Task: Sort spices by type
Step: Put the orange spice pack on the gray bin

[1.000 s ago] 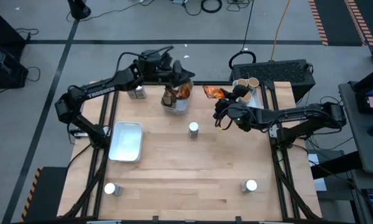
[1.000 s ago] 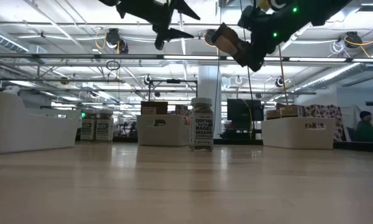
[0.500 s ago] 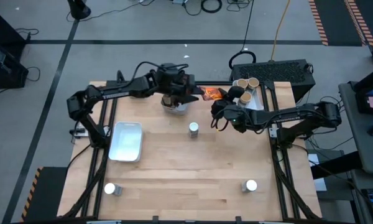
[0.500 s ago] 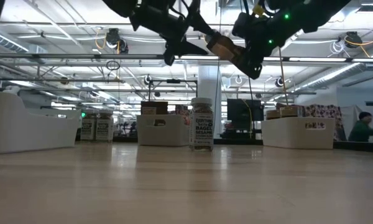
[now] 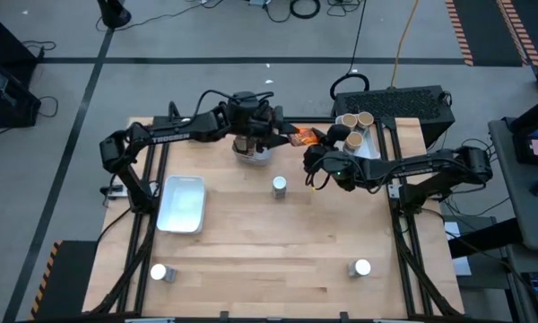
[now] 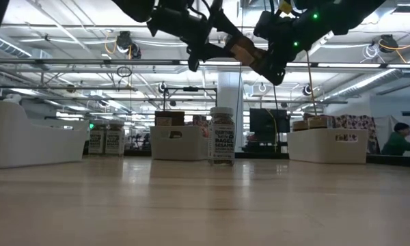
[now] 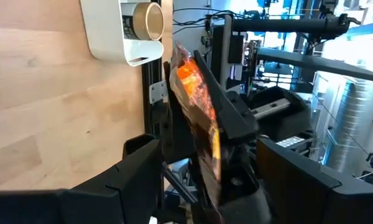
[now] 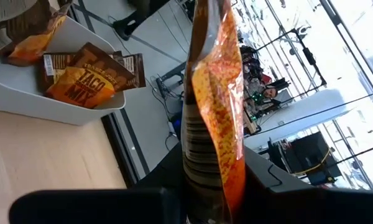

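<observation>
The orange and brown packet (image 8: 212, 106) I'm carrying is a flat foil sachet, so I judge it light, floppy and a bit slick; it will bend and swing unless taken by its flat faces near one edge. My right tool (image 5: 316, 154) is pinched together on the lower end of it, holding it upright in the air over the far side of the desk (image 5: 269, 242), between the white tray of packets (image 8: 68, 109) and the tray of tan-topped tubs (image 5: 355, 119). My left tool (image 5: 282, 135) has its fingers apart and is right up against the packet; in its wrist view the sachet stands between its two dark fingers (image 7: 230, 118), though I can't tell whether they touch it yet. It looks like a handover. White-capped jars (image 5: 279, 186) stand on the desk, unsorted
</observation>
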Motion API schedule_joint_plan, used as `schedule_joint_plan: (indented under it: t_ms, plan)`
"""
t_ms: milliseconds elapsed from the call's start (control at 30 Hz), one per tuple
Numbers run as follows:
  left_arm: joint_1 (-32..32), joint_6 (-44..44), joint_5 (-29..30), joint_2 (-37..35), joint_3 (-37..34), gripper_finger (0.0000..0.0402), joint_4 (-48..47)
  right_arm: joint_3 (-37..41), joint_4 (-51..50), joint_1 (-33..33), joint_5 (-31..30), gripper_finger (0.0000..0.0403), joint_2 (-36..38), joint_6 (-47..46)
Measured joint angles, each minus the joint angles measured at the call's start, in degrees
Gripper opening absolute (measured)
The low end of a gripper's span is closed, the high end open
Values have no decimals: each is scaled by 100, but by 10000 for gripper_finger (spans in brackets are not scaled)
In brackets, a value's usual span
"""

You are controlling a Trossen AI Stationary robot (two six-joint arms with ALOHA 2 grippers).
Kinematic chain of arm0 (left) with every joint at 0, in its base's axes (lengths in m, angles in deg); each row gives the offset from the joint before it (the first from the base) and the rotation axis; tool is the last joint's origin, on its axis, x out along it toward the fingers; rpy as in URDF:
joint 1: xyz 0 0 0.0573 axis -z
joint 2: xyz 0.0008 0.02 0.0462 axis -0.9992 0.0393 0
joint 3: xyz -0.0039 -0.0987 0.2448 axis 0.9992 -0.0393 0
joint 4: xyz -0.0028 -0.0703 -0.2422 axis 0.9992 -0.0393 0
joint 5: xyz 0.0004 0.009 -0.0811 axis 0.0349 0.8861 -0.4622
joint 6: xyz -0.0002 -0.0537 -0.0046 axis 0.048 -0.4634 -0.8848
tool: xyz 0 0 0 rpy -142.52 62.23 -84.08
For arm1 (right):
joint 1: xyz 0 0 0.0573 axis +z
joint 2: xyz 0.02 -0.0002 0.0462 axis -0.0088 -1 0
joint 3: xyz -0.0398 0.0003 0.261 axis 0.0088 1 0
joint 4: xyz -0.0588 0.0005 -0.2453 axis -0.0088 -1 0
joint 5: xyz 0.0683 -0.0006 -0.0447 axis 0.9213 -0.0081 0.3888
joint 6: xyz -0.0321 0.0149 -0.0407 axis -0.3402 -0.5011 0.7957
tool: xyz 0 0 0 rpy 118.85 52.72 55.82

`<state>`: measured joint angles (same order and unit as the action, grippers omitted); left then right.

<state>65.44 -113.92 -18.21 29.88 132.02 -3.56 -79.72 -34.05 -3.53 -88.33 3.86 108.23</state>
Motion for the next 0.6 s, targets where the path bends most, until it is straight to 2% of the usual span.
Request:
schedule_joint_plan:
  t_ms: [233,400,600]
  plan:
    - [48,-291,-73,268,-4,262,525,0,49,0,140,70,-27,-50]
    - [74,-299,-113,327,-4,261,654,0,47,-2,-45,70,-27,-78]
    - [70,-282,-111,327,-4,217,678,0,43,0,-46,70,-27,-102]
